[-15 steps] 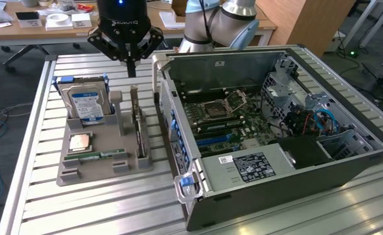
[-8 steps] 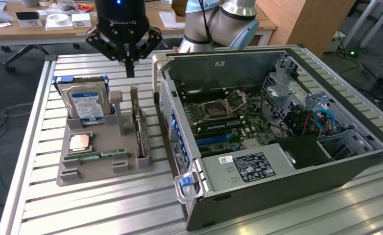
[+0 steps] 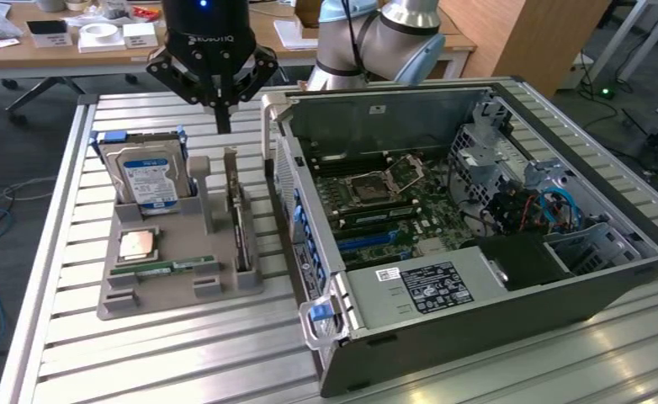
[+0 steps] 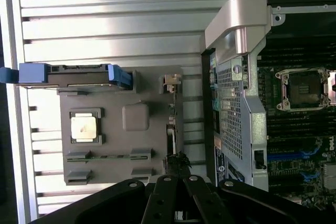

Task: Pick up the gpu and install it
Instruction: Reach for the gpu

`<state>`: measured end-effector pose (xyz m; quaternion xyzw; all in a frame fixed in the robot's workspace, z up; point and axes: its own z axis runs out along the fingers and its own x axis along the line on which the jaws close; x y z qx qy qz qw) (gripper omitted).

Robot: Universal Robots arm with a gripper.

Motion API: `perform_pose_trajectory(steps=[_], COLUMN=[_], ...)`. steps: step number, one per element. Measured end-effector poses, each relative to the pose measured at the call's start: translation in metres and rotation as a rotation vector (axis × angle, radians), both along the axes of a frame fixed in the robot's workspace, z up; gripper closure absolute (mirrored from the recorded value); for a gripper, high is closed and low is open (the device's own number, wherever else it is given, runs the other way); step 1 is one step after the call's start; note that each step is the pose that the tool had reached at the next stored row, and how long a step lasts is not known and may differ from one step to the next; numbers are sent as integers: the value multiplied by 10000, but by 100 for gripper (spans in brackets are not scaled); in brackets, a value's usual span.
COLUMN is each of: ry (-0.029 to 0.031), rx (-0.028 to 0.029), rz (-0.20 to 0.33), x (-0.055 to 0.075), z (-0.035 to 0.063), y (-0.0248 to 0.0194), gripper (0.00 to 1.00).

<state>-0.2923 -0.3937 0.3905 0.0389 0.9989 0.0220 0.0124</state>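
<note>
In the exterior view, the black robotic pincer hangs over the far end of a grey moulded parts holder that sits on the slatted aluminium surface. Its fingers are drawn together to a point and grip nothing. Just under that point, the thin flat dark gpu card stands on edge in a slot along the holder's side nearest the open black and silver computer case; the pincer tips are close above it but apart from it. Also in the holder, a silver hard drive with a blue-white label and blue side rails stands upright. A square copper-topped processor chip and a narrow green memory stick lie flat nearer the camera. Inside the case lies the green motherboard. In the wrist view, the pincer looks down on the holder with its fingers pressed together over the gpu's thin top edge. The gpu lies between the holder's middle and the case. The hard drive, processor chip and memory stick sit in their recesses.
</note>
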Motion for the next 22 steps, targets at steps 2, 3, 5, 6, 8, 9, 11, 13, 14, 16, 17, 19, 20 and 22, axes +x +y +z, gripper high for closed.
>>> perform_pose_trajectory(steps=[2,3,5,6,8,9,11,13,14,16,17,19,20,22], ry=[-1,-1,-1,-2,-1,-1,-1,-1,-1,-2,-2,-1,-1,-1], rx=[0,0,1,1,1,0,1,1,1,1,0,1,1,1], rz=[1,1,1,1,2,2,2,2,0,0,2,3,1,1], x=[1,1,1,1,0,-1,-4,-8,-13,-28,-34,-41,-42,-43], z=[-1,-1,-1,-1,-1,-1,-1,-1,-1,-1,-1,-2,-2,-2], y=[-19,-33,-69,-88,-126,-143,-176,-198,-202,-208,-211,-220,-228,-247], gripper=[89,89,89,89,89,89,89,89,89,89,89,89,89,89])
